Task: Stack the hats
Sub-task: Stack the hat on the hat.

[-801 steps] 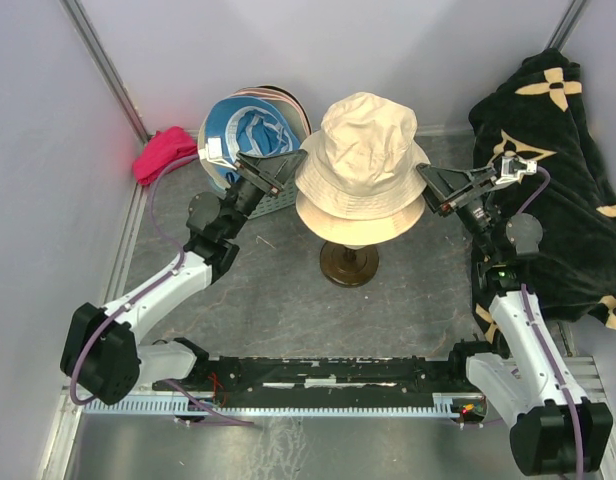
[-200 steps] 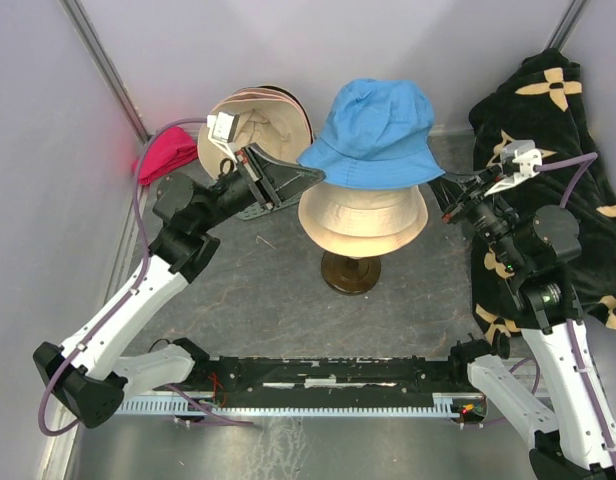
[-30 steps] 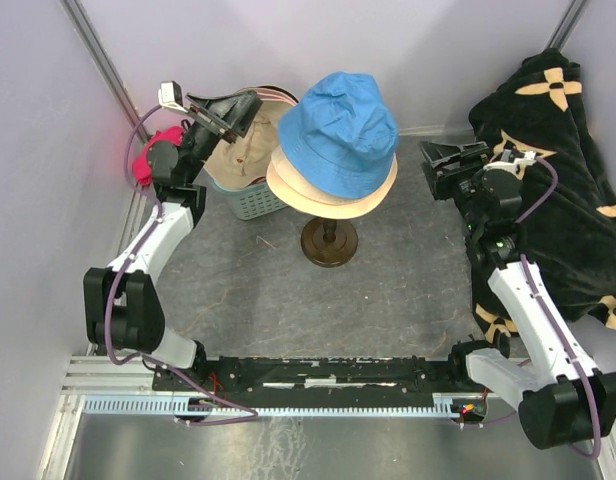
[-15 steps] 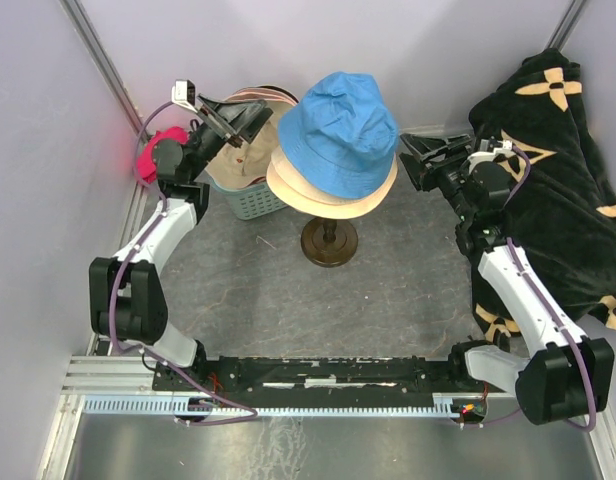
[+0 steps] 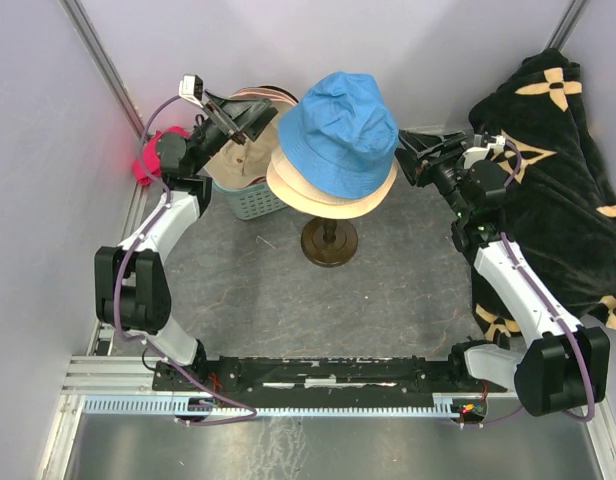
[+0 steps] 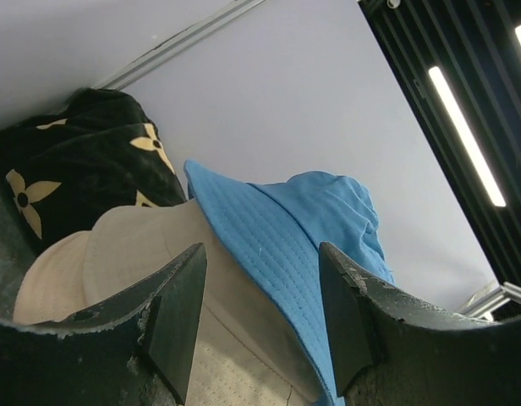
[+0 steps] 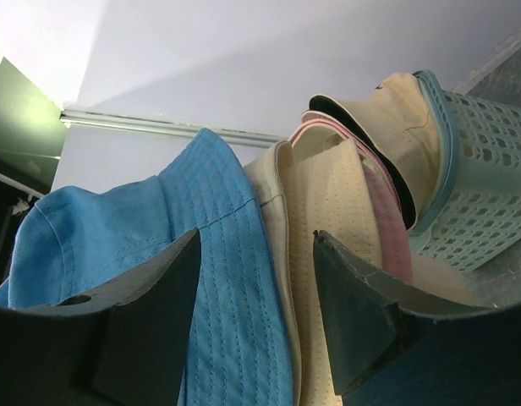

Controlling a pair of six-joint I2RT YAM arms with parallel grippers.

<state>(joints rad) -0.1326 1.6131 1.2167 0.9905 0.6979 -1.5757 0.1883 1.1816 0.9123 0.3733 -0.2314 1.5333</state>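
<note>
There we were, both arms raised at the stand! The grey table (image 5: 408, 290) spread out below both grippers, the biggest thing in sight. Next in size, the black cloth with beige flower marks (image 5: 553, 150) lay heaped just behind the right gripper (image 5: 406, 162), on its outer side. Between our two grippers sat the blue hat (image 5: 338, 135), topmost on the stand, crown up and tipped a little. Its brim edge was just beside the right gripper's tips, though we could not tell whether they touched it. Directly beneath it was the cream hat (image 5: 288, 188), its brim peeping out on the side nearer the left gripper (image 5: 250, 118). Under that left gripper stood the teal basket (image 5: 250, 200), with a tan hat (image 5: 233, 160) lying in it. Through the right wrist camera we also made out a pink hat (image 7: 387, 211) tucked in that pile, far beyond our fingers. Low between the grippers, the stand's round dark base (image 5: 329, 243) rested on the table. Behind the left gripper, by the wall, lay the small magenta cloth (image 5: 143, 160), partly hidden by our arm. As for the grippers, the left one's jaws stood wide apart with nothing between them, aimed at the blue brim. The right one's jaws were also well apart, gripping nothing.
</note>
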